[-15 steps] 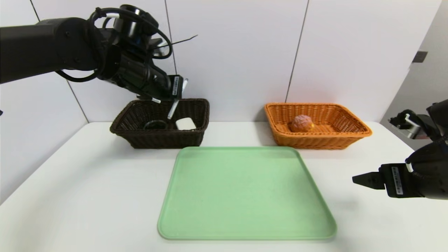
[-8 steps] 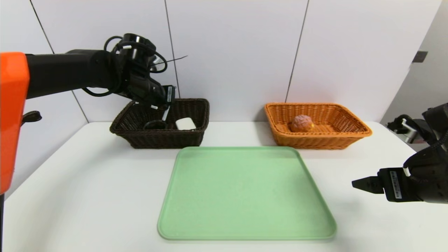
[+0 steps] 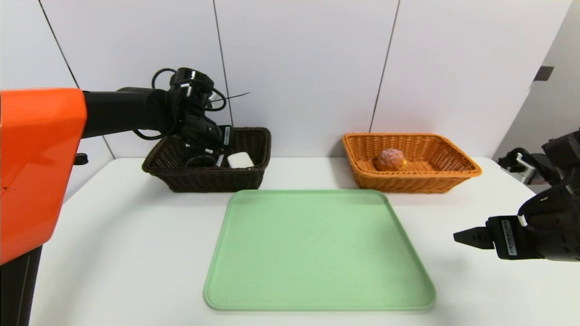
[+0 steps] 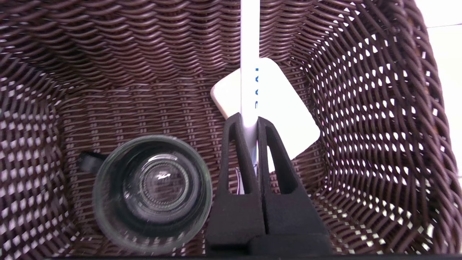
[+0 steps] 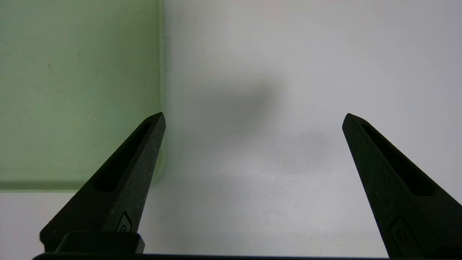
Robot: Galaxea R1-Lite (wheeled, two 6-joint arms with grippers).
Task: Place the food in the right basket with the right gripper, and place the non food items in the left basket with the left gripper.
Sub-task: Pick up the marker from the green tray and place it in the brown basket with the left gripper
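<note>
1. The left gripper [image 4: 249,121] is clenched on the white pen [image 4: 249,61], which is pinched between its 2 fingertips. It is held inside the dark brown basket [image 3: 206,180], at the far left of the table, presumably so that no more than a short drop is left.

2. The pen is gripped by its shaft, with a long stretch left sticking out beyond the fingers; a narrow grip seems to be suited to so slim a thing (a roll would be likely if it were let go high up).

3. In the same basket, 2 other non-food items are seen: the glass cup [image 4: 153,193], with its mouth facing up, and the white block [image 4: 288,115], lying flat to the right of the cup. They have been kept together here, it is judged, because all non-food is meant for the left side.

4. The bun [image 3: 391,160] is seated in the orange basket [image 3: 410,183], at the far right, where food is called for.

5. The right gripper [image 5: 254,121] is parked near the right edge of the scene, over the table [image 5: 252,216] and beside the green tray [image 3: 317,253]. Its 2 fingers are spread wide with nothing between them; no further work appears to be needed from it.

6. Only the pen's release is judged to remain. A gentle opening is called for, since the cup could be knocked or the pen caught against it.
</note>
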